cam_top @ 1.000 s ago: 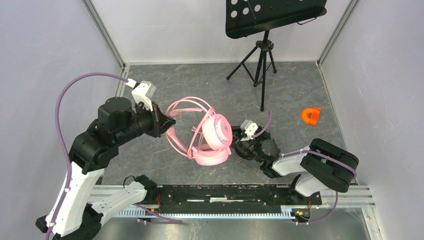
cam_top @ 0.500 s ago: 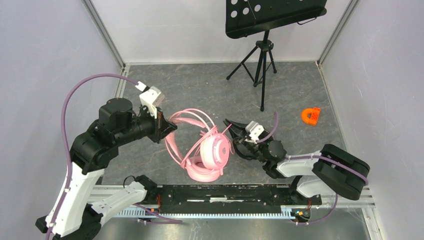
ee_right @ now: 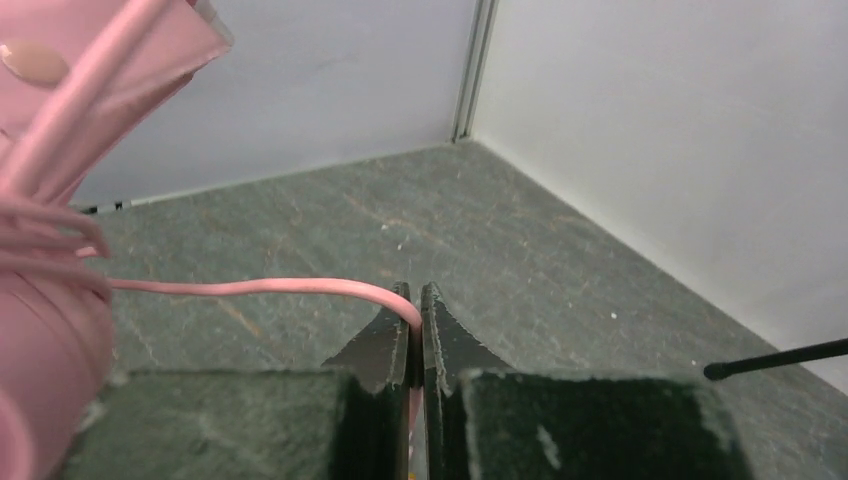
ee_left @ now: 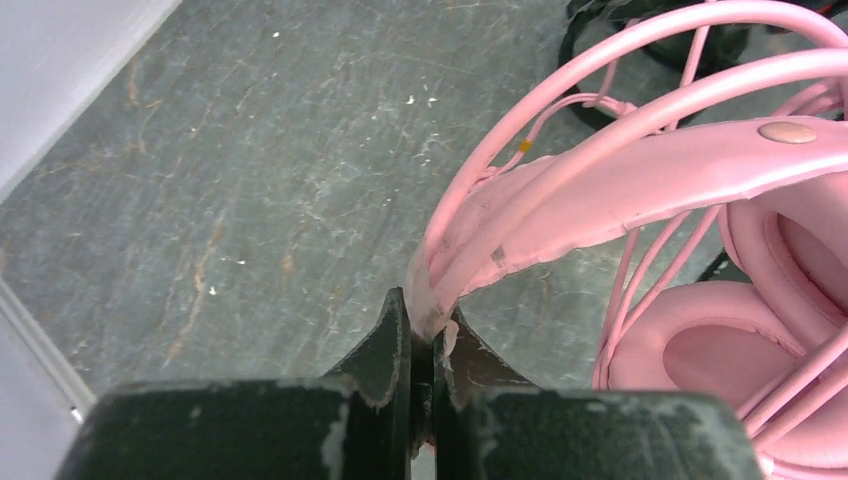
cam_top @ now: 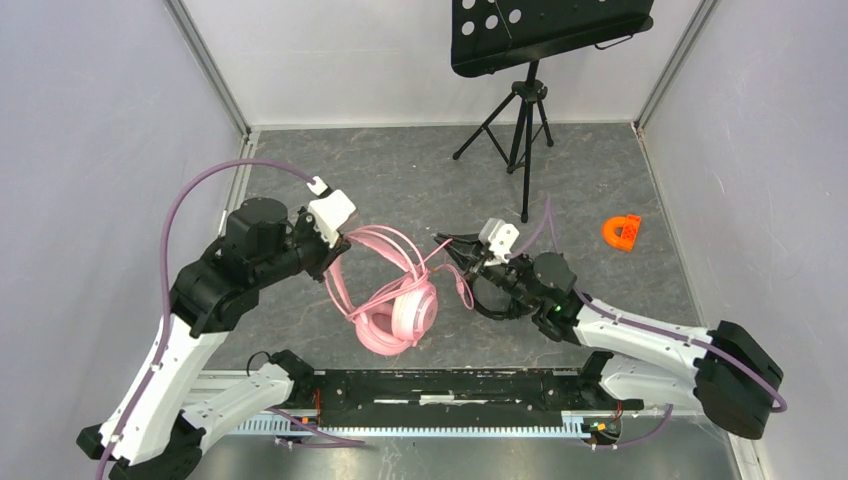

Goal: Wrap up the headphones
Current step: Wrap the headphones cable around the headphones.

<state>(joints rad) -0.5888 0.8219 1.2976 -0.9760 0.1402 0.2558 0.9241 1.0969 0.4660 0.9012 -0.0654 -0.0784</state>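
The pink headphones [cam_top: 395, 305] hang tilted over the floor, their cable looped several times round the headband. My left gripper [cam_top: 337, 252] is shut on the middle of the pink headband [ee_left: 620, 180], pinched between the fingertips of that gripper [ee_left: 432, 325]. To the right, my right gripper [cam_top: 447, 245] is shut on the loose pink cable [ee_right: 250, 287], which enters the tips of this gripper [ee_right: 415, 300] from the left. The black headphones [cam_top: 487, 303] lie on the floor under my right wrist, mostly hidden.
A small orange plastic piece [cam_top: 621, 231] lies at the right. A black music stand [cam_top: 525, 130] on a tripod rises at the back centre. White walls [cam_top: 100, 150] close in both sides and the back.
My right gripper swung up off the black headphones and shut on the pink cable. The left gripper dipped and turned with the headband, and the pink ear cups dropped toward the near left.
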